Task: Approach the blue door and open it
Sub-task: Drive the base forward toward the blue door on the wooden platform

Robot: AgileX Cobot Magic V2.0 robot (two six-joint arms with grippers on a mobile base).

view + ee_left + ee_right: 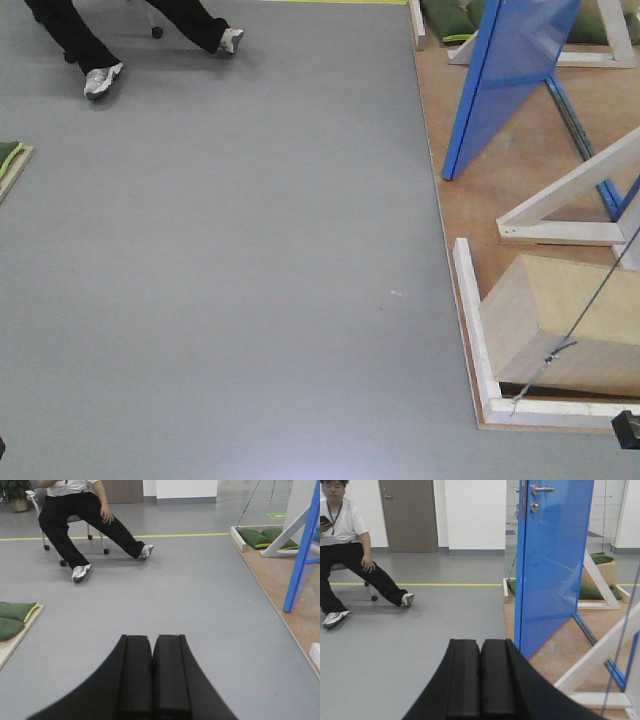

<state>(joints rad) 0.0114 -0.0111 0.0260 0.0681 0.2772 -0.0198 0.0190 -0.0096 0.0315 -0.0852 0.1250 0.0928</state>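
At far left, low on the grey floor (190,595): green cushions (12,617) lying on a board at the frame edge.

Further back, left of centre: seated person (342,545) on a wheeled chair (75,520), legs stretched out over the floor. Behind: grey wall door (409,515), and a yellow floor line (450,584) running across.

At bottom centre of each wrist view: left pincer (152,642) and right pincer (480,647), both pressed fully together, pads in contact, holding nothing, well apart from the panel.

Right of centre: blue door (555,565), upright on a wooden platform (555,660), seen at an angle with its left edge nearest the right wrist camera. Silver lever handle (540,489) near the top of the frame, round lock (534,507) just below.

Behind and right of the panel: white timber braces (600,655) and far cushions (600,558). At the platform's near corner: pale box (565,315), crossed by a thin cable (590,300).
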